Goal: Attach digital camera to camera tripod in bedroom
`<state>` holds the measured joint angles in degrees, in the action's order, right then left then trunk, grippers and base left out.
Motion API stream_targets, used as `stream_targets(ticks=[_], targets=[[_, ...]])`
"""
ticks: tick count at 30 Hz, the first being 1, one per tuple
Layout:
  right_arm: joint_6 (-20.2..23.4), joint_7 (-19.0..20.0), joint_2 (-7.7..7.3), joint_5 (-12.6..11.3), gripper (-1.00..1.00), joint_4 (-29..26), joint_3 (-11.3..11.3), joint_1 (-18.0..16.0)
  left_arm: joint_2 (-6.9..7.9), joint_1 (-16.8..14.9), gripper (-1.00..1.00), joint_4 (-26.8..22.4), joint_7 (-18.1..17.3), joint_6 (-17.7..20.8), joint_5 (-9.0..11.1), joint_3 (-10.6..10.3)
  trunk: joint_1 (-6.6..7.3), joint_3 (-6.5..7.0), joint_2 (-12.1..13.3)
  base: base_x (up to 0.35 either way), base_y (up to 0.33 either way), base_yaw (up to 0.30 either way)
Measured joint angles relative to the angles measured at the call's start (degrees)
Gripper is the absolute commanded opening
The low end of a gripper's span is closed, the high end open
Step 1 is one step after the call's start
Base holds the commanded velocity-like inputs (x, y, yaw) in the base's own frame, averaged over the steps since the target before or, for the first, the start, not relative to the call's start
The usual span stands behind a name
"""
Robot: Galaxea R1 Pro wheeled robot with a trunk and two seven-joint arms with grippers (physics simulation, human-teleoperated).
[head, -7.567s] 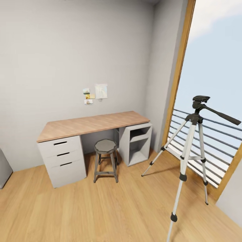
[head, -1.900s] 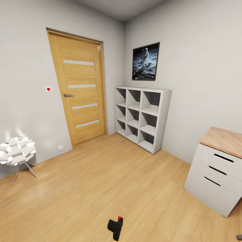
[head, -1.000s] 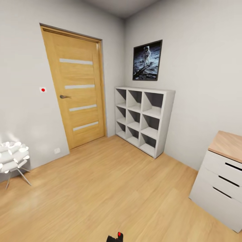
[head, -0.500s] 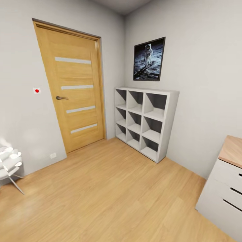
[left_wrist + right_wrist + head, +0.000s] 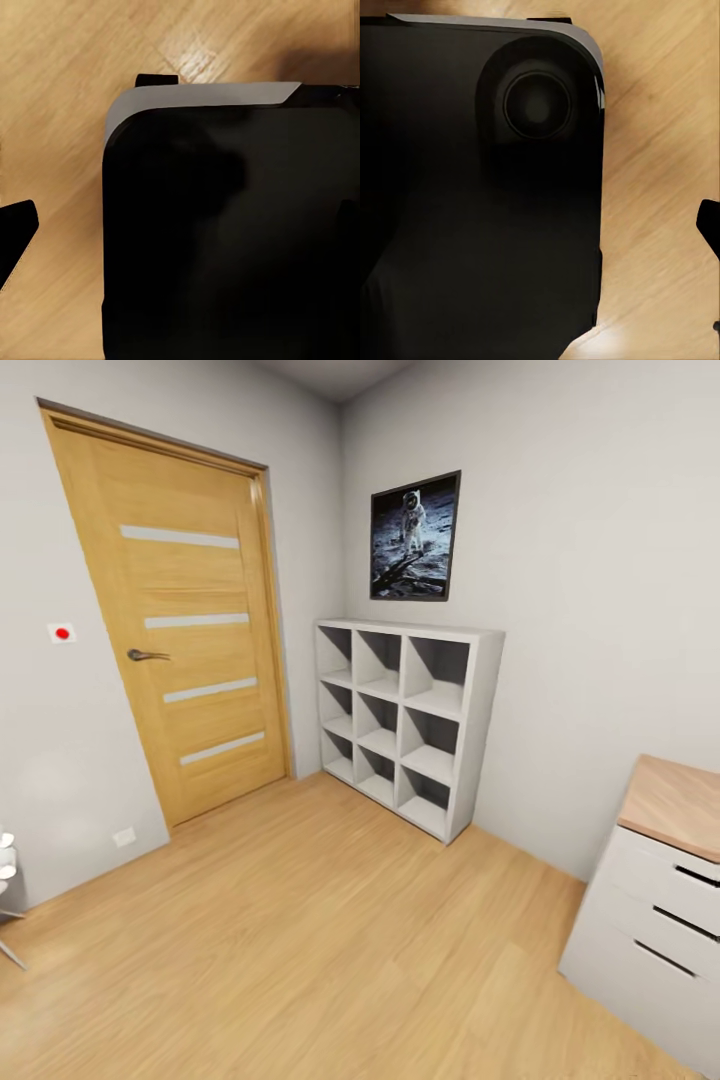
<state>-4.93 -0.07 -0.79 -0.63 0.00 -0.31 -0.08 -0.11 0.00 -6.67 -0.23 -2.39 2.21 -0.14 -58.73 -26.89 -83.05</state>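
Observation:
The digital camera and the camera tripod are out of view. The head view looks across the bedroom's light wood floor (image 5: 330,940) toward a corner with grey-white walls. In the left wrist view a black, grey-edged body of the robot (image 5: 225,225) hangs over the floor, and one dark fingertip (image 5: 16,229) pokes in at the picture's edge. The right wrist view has the same kind of black body (image 5: 480,195) with a round cap, and a dark fingertip (image 5: 709,223) at the edge. I cannot tell how either gripper's jaws stand.
A shut wooden door (image 5: 180,630) stands at the left. A white cube shelf (image 5: 405,720) lines the far wall under a framed astronaut picture (image 5: 414,537). A white drawer unit with a wood top (image 5: 660,900) stands at the right. A white chair's edge (image 5: 5,870) shows far left.
The head view has kept shifting: the black camera on the floor slid out past the bottom edge, the white chair almost out at the left. Nothing in the room itself moved.

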Motion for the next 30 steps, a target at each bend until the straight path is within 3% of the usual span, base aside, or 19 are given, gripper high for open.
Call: stream_targets(ticks=[30], targets=[[0.0,0.2,0.00,0.0,1.00,0.0,0.0,0.0,0.02,0.0,1.00,0.0,0.0,-0.3,-0.1,-0.1,0.00,0.00,0.0,0.000,0.000,-0.273]])
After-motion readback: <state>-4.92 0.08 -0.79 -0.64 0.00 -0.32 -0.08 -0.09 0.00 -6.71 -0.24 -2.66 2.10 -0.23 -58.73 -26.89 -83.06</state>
